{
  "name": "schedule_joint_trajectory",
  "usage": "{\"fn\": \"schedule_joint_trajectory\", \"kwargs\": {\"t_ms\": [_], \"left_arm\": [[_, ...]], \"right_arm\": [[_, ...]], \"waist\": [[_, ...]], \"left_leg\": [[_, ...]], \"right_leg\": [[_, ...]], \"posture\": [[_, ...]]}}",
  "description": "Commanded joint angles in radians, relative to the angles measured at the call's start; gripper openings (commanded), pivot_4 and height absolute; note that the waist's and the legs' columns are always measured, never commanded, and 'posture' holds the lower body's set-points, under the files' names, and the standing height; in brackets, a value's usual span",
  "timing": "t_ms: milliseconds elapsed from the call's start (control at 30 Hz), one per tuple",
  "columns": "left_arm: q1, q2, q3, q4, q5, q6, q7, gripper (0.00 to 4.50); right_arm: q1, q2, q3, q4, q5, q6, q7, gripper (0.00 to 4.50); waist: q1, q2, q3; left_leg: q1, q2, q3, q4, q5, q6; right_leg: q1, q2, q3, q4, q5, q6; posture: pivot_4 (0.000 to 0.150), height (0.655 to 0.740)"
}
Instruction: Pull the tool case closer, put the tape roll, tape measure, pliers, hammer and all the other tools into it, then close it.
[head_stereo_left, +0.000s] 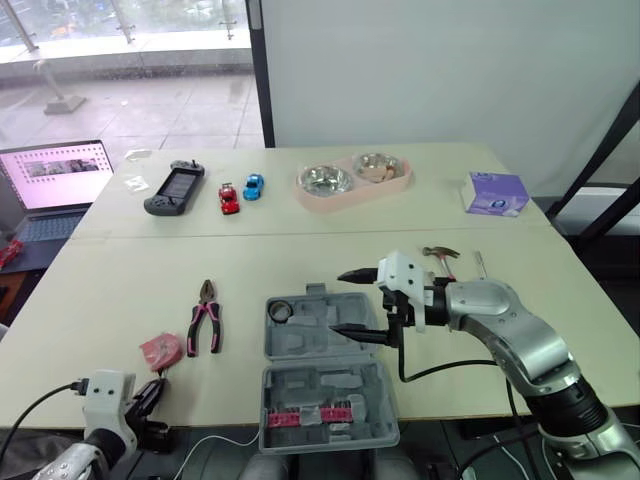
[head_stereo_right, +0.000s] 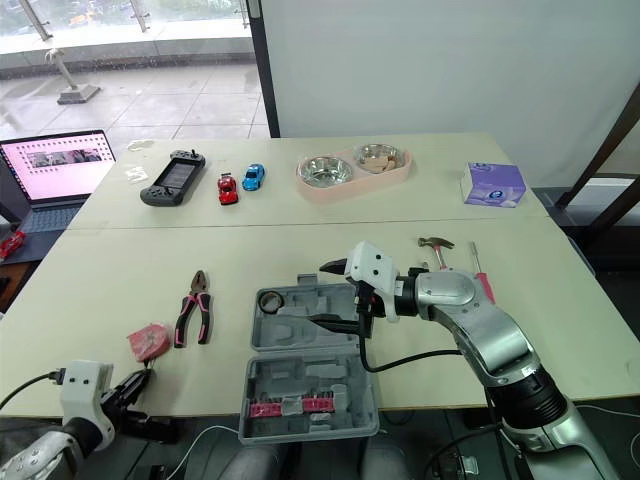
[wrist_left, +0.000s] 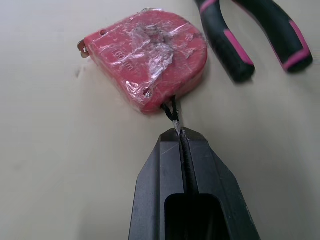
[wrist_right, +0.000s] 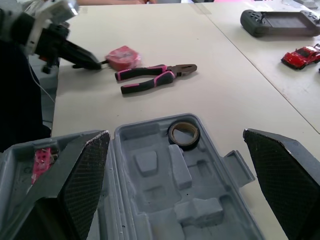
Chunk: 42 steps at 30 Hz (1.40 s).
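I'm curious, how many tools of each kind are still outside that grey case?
tape measure: 1
pliers: 1
hammer: 1
screwdriver: 1
Total: 4

Right arm (head_stereo_left: 515, 335): rounded silver-grey shells, black ribbed bands at the joints, an angular white housing (head_stereo_left: 405, 278) at the wrist, and a black cable (head_stereo_left: 440, 372) looping under the forearm. Right gripper (head_stereo_left: 337, 302): two black tapered fingers (wrist_right: 82, 175) with cross-hatched inner faces. Left arm (head_stereo_left: 70, 462): grey shell, boxy white wrist block (head_stereo_left: 108, 397), thin black lead (head_stereo_left: 35, 405) trailing off, and a left gripper (wrist_left: 178, 136) of smooth, matte black wedges.
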Motion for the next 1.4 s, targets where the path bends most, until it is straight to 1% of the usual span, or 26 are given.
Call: {"fn": "schedule_joint_trajectory", "kwargs": {"t_ms": [33,133,333,967,1067,1133,1167,1267,1300,1400], "left_arm": [[0.121,0.008,0.004,-0.085,-0.013,-0.001,-0.043,0.02],[0.174,0.005,0.013,-0.123,-0.023,0.001,-0.056,0.02],[0.26,0.008,0.042,-0.16,-0.035,-0.008,-0.075,0.02],[0.269,0.018,0.066,-0.154,-0.019,-0.026,-0.088,0.02],[0.272,0.034,0.085,-0.165,-0.034,-0.039,-0.113,0.89],[0.274,0.044,0.102,-0.184,-0.059,-0.039,-0.135,1.77],[0.275,0.048,0.108,-0.191,-0.068,-0.037,-0.141,2.37],[0.281,0.068,0.129,-0.216,-0.101,-0.023,-0.171,4.01],[0.289,0.089,0.141,-0.225,-0.113,-0.017,-0.195,4.48],[0.3,0.159,0.193,-0.238,-0.155,0.004,-0.27,4.48]], "right_arm": [[-0.01,-0.007,-0.029,-0.016,0.006,-0.017,0.011,4.5],[-0.011,-0.005,-0.036,-0.023,0.02,-0.016,0.021,4.5],[-0.005,-0.011,-0.053,-0.025,0.035,-0.028,0.043,4.5],[-0.001,-0.005,-0.054,-0.001,0.016,-0.041,0.063,4.5],[-0.002,-0.004,-0.055,0.002,0.015,-0.042,0.062,4.5],[-0.002,-0.005,-0.056,0.005,0.015,-0.043,0.063,4.5],[-0.002,-0.006,-0.056,0.006,0.015,-0.044,0.063,4.5],[-0.003,-0.007,-0.058,0.008,0.014,-0.046,0.064,4.5],[-0.002,-0.008,-0.06,0.007,0.015,-0.045,0.064,4.5],[0.002,-0.012,-0.065,-0.002,0.02,-0.043,0.066,4.5]], "waist": [[-0.007,-0.001,0.0],[-0.018,-0.001,0.0],[-0.016,-0.001,0.0],[-0.015,-0.001,0.0],[-0.015,-0.001,0.0],[-0.013,-0.001,0.0],[-0.012,-0.001,0.0],[-0.011,-0.001,0.0],[-0.01,-0.001,0.0],[-0.011,-0.002,0.0]], "left_leg": [[0.0,0.0,0.0,0.0,0.0,0.0],[0.0,0.001,0.004,0.0,-0.003,0.005],[-0.002,0.002,0.006,0.0,-0.007,0.007],[-0.002,0.003,0.007,0.001,-0.008,0.006],[-0.002,0.003,0.007,0.001,-0.008,0.006],[-0.002,0.003,0.007,0.001,-0.008,0.006],[-0.002,0.003,0.007,0.001,-0.008,0.006],[-0.002,0.004,0.006,0.002,-0.008,0.004],[-0.002,0.004,0.006,0.002,-0.009,0.004],[-0.002,0.004,0.007,0.003,-0.009,0.004]], "right_leg": [[0.0,0.0,0.0,-0.001,0.0,0.0],[0.001,0.0,0.001,-0.008,0.001,-0.001],[0.0,0.0,0.001,-0.009,0.0,0.0],[0.0,0.0,0.001,-0.009,0.0,0.0],[0.0,0.0,0.001,-0.009,0.0,0.0],[0.0,0.0,0.001,-0.009,0.0,0.0],[0.0,0.0,0.001,-0.009,0.0,0.0],[0.0,0.001,0.001,-0.009,0.0,0.0],[0.0,0.001,0.001,-0.009,0.0,0.0],[0.0,0.001,0.0,-0.008,0.0,-0.001]], "posture": [[0.15,0.7233],[0.15,0.7233],[0.15,0.7233],[0.15,0.7233],[0.15,0.7233],[0.15,0.7233],[0.15,0.7233],[0.15,0.7233],[0.15,0.7233],[0.15,0.7233]]}}
